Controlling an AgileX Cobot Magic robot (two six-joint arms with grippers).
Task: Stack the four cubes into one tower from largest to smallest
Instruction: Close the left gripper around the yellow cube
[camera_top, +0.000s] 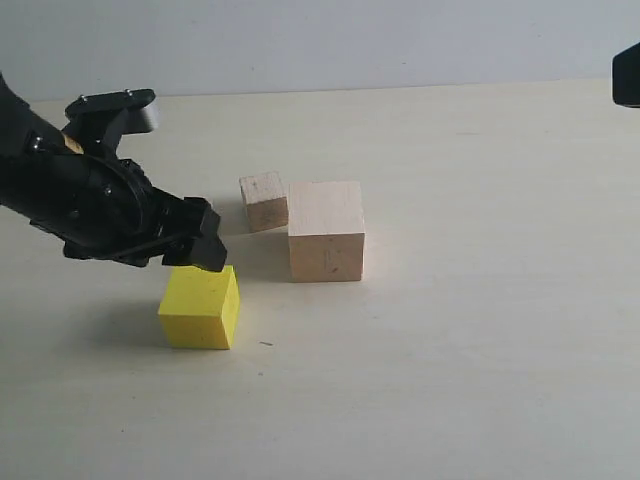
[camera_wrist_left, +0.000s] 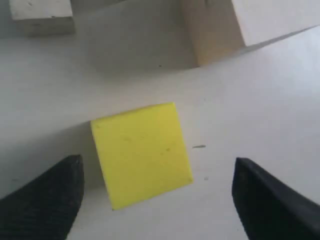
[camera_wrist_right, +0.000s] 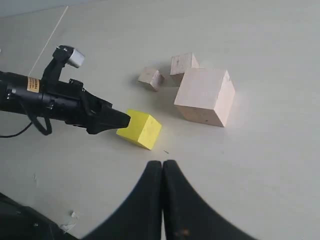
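The yellow cube (camera_top: 200, 307) rests on the table, apart from the others. My left gripper (camera_top: 203, 243) hovers just above its far top edge, open; in the left wrist view the gripper (camera_wrist_left: 157, 162) straddles the cube (camera_wrist_left: 141, 152) without touching it. The large wood cube (camera_top: 326, 230) stands to the right, with a small wood cube (camera_top: 264, 200) against its back left corner. The smallest wood cube (camera_wrist_right: 150, 78) shows only in the wrist views, beside the small one (camera_wrist_right: 183, 64). My right gripper (camera_wrist_right: 162, 166) is shut and empty, high over the table.
A pale table (camera_top: 480, 380) carries everything. A dark part of the right arm (camera_top: 628, 75) shows at the upper right edge of the exterior view. A small dark speck (camera_top: 265, 344) lies next to the yellow cube.
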